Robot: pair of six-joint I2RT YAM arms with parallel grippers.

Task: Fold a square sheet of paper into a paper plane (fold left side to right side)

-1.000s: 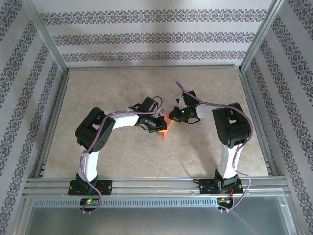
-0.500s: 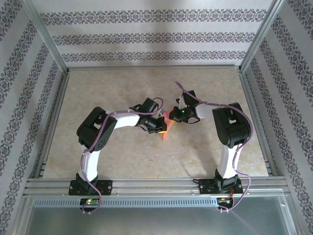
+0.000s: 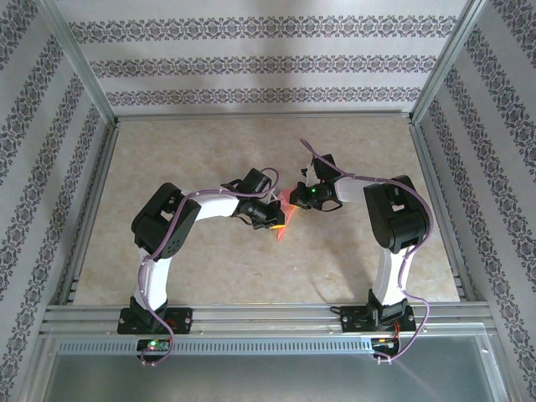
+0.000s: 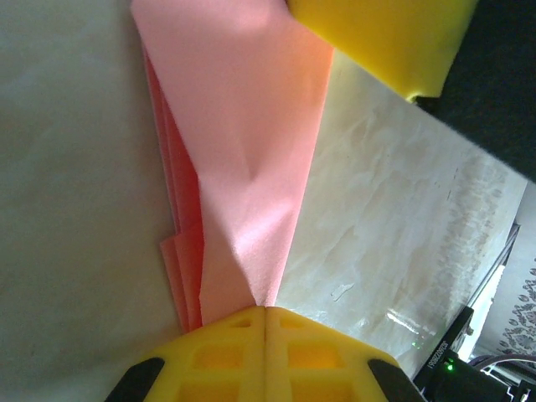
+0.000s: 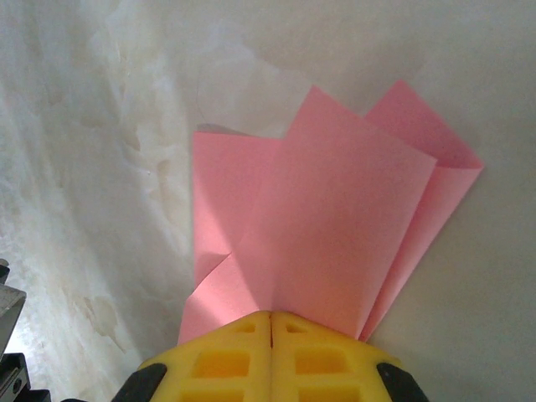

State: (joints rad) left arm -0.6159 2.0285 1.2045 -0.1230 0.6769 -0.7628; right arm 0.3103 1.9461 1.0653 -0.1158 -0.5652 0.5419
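Observation:
The salmon-pink paper (image 3: 285, 211) is folded into several layers and is held between both arms at the table's middle. In the left wrist view the paper (image 4: 243, 151) runs from my left gripper (image 4: 265, 308) up to the yellow fingers (image 4: 394, 38) of the other gripper. My left gripper (image 3: 278, 219) is shut on one end of it. In the right wrist view the folded paper (image 5: 335, 218) fans out above the table, with my right gripper (image 5: 270, 315) shut on its near edge. From above, my right gripper (image 3: 293, 198) sits at the paper's far end.
The beige marbled table (image 3: 184, 151) is bounded by an aluminium frame (image 3: 260, 117) and patterned walls. Purple cables loop over both arms. A metal rail (image 3: 268, 314) runs along the near edge by the arm bases.
My left gripper has barely shifted, and the paper between the grippers looks the same length from above. The right arm has barely moved.

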